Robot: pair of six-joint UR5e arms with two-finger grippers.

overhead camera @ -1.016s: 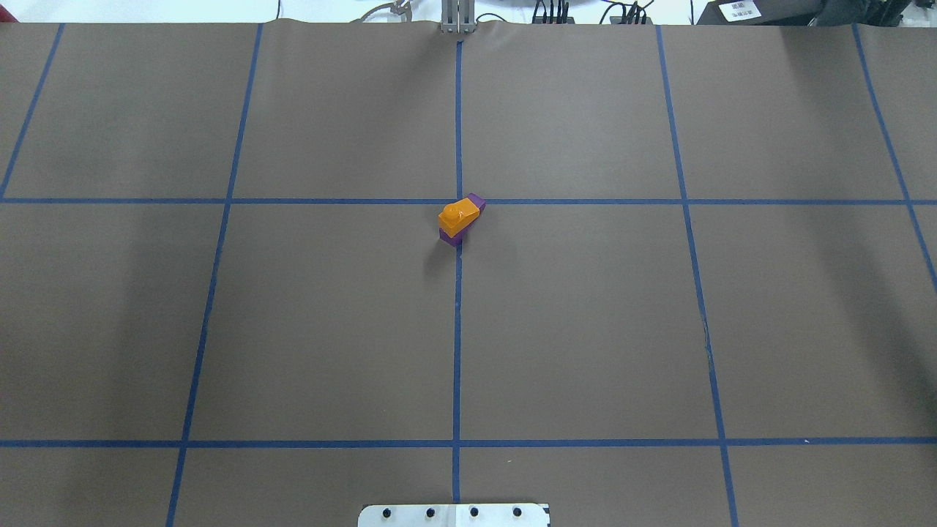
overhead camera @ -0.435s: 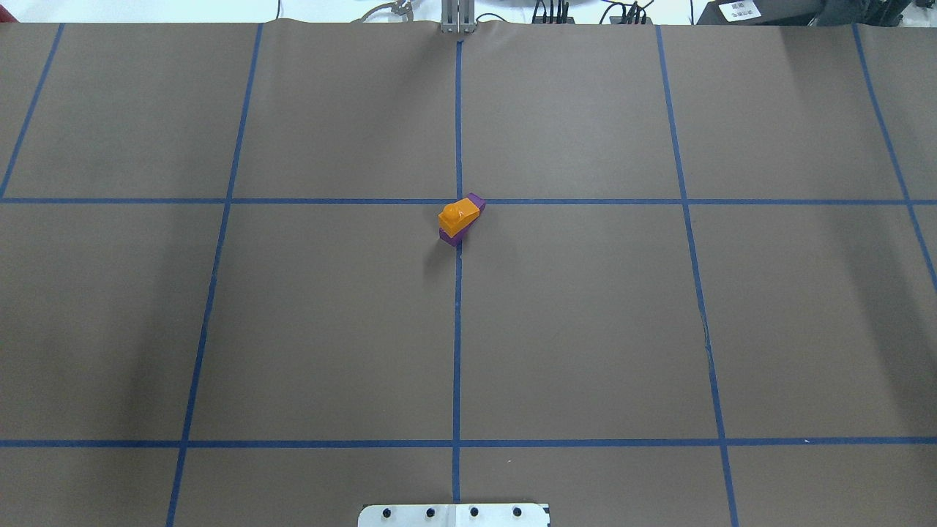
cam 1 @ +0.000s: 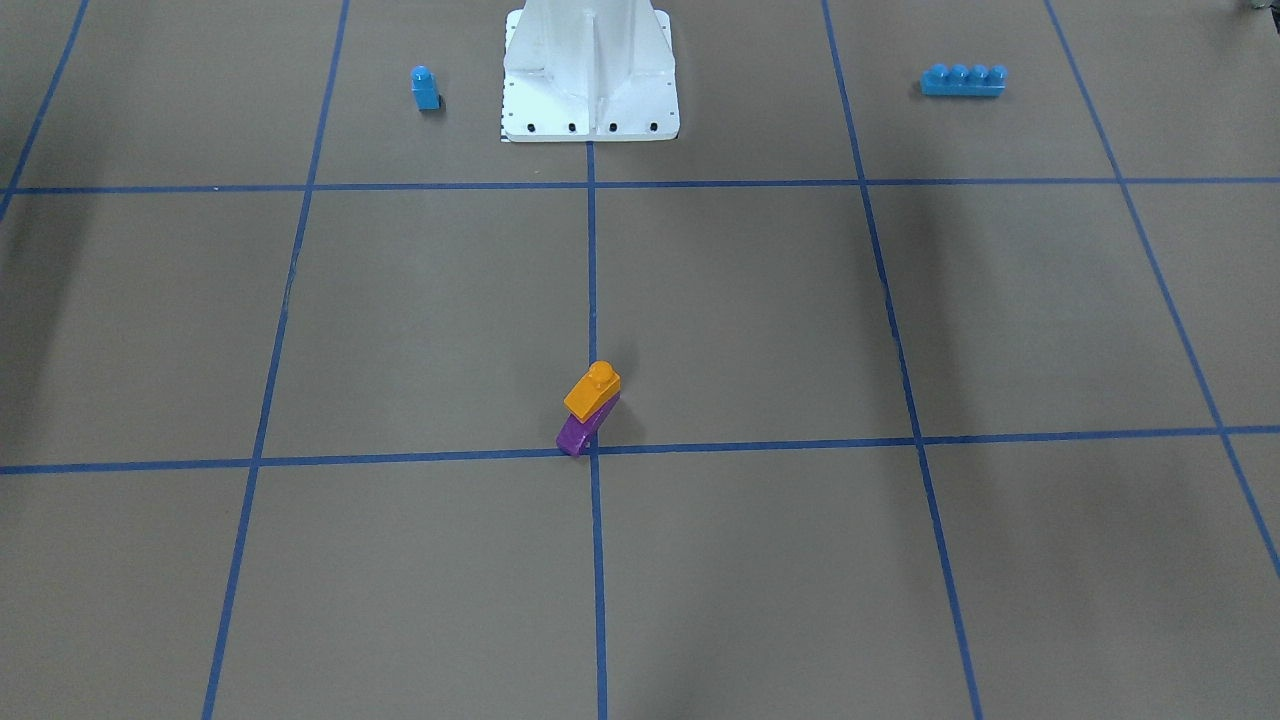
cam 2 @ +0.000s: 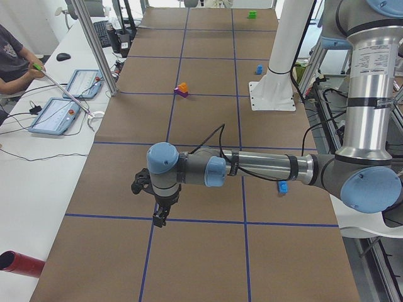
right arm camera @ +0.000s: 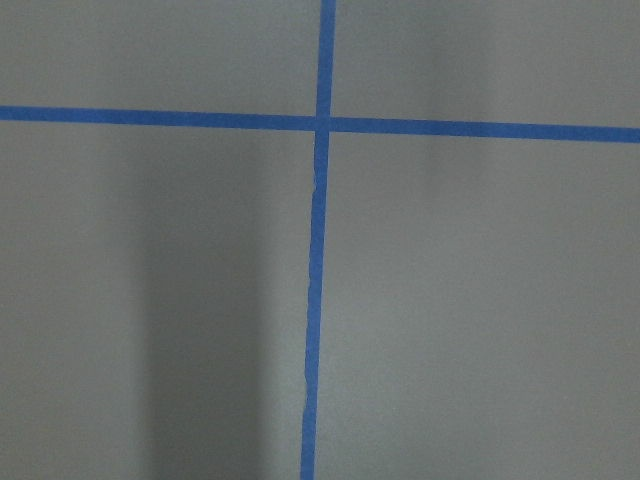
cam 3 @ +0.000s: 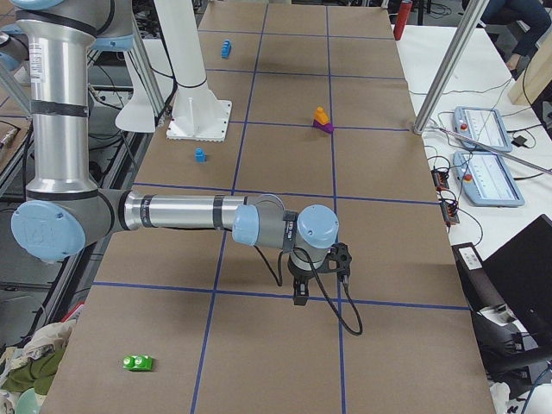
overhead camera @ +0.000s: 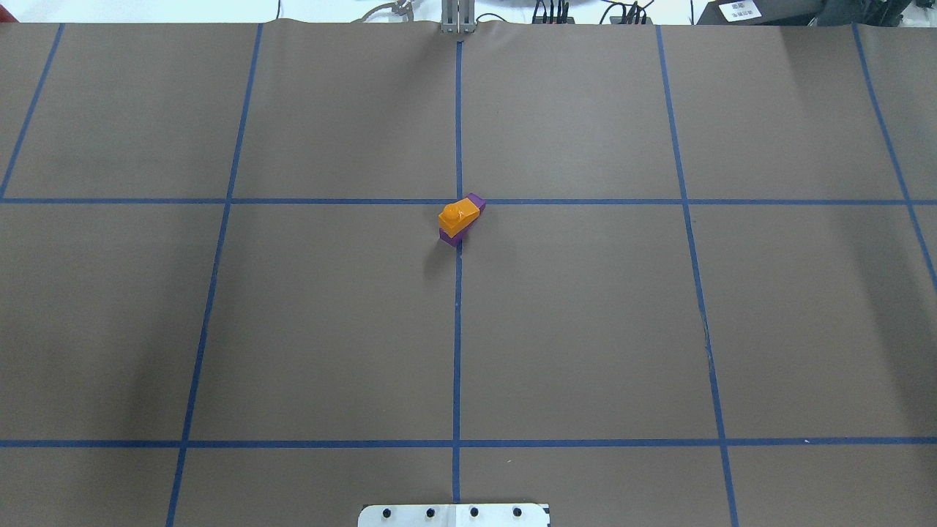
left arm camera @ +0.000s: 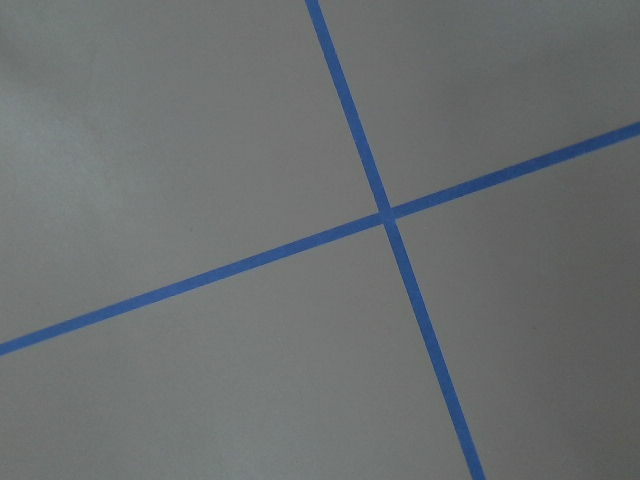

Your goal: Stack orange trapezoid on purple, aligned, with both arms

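- Plainly, my left gripper [cam 2: 160, 217] hangs well above the desk [overhead camera: 585, 329] at its end on my left. Only the side view shows it, so I cannot tell whether its jaws are wide or narrow.
- My right gripper [cam 3: 301, 296] hangs well above the opposite end, again seen only from the side, so I cannot tell its opening either.
- Each wrist camera shows bare paper and a crossing of blue tape [left arm camera: 385, 215], with no brick under either gripper.
- The orange trapezoid [overhead camera: 459, 214] sits on the purple [overhead camera: 448, 236], well apart from both grippers and roughly midway between them.
- From overhead, purple shows past the orange at both ends. From the front, the orange looks shifted toward the high end, so I judge the alignment close but not certain.
- Both bricks look like hard, glossy plastic, which I expect to be light, stiff, a little slippery, and not fragile.
- If I had to correct the stack, I would take the orange by its two flat parallel side walls, low and below the stud.
- I would avoid the sloped face, where the pads would likely slide off.
- The other gripper would pinch the purple by its flat sides, since so light a brick would skate on the paper under a push.
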